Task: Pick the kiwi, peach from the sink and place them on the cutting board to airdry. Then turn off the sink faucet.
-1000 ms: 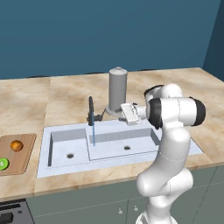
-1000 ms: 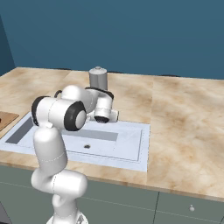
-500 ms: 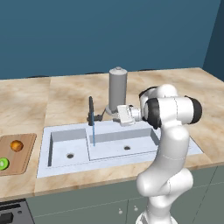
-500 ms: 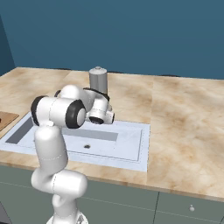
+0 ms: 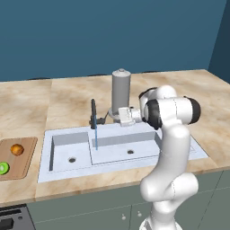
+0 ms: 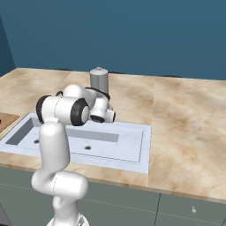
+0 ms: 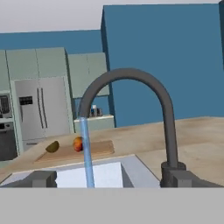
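The sink faucet point(image 5: 94, 115) stands at the back rim of the sink point(image 5: 148, 155), and a thin blue stream of water point(image 5: 96, 140) runs from it into the basin. My gripper point(image 5: 111, 116) is open and empty, level with the spout and just to its right, pointing at it. In the hand view the dark arched faucet point(image 7: 168, 127) is close ahead with the stream point(image 7: 87, 153) falling from its mouth. The peach point(image 5: 17, 149) and the kiwi point(image 5: 3, 168) lie on the wooden cutting board point(image 5: 24, 157) left of the sink; they show as peach point(image 7: 78, 143) and kiwi point(image 7: 52, 146) beyond the spout.
A tall grey cylinder with a knobbed top point(image 5: 121, 90) stands on the counter right behind my hand. Both basins of the sink point(image 6: 128, 143) hold only their drain holes. Marble counter stretches to the right, and a dark blue wall closes the back.
My hand has slid left along the back of the sink, closer to the faucet. The jaws stayed open, the water keeps running, and the fruits have not moved.
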You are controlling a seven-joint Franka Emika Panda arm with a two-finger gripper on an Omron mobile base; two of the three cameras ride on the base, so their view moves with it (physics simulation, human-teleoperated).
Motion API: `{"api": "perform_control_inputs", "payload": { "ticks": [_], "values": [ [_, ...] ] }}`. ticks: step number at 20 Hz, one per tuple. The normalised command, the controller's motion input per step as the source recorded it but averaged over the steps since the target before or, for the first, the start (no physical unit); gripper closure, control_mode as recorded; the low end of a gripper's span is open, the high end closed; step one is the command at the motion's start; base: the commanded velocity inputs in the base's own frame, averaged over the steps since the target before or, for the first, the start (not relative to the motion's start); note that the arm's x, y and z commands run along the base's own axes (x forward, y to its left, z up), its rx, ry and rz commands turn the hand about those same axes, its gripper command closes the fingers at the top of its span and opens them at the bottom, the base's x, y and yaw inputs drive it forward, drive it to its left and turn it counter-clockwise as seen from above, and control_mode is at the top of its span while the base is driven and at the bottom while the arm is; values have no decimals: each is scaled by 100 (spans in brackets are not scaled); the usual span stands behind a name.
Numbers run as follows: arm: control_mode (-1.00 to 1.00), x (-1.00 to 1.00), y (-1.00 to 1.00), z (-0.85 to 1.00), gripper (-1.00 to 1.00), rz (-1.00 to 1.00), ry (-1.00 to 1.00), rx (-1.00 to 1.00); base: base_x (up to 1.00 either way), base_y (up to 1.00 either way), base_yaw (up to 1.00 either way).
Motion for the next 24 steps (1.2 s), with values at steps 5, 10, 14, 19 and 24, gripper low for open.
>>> {"api": "perform_control_inputs", "payload": {
  "ticks": [5, 10, 14, 19, 24],
  "values": [
    [-100, 31, 0, -17, -100, -1, 6, -3, 0, 0, 0],
    [-100, 33, 3, -17, -100, -2, 5, -3, 0, 0, 0],
    [-100, 31, 5, -16, -100, -3, 2, -3, 0, 0, 0],
    [-100, 22, 9, -14, -100, -4, 0, -3, 0, 0, 0],
    [-100, 21, 6, -14, -100, -5, 0, -4, 0, 0, 0]
  ]
}}
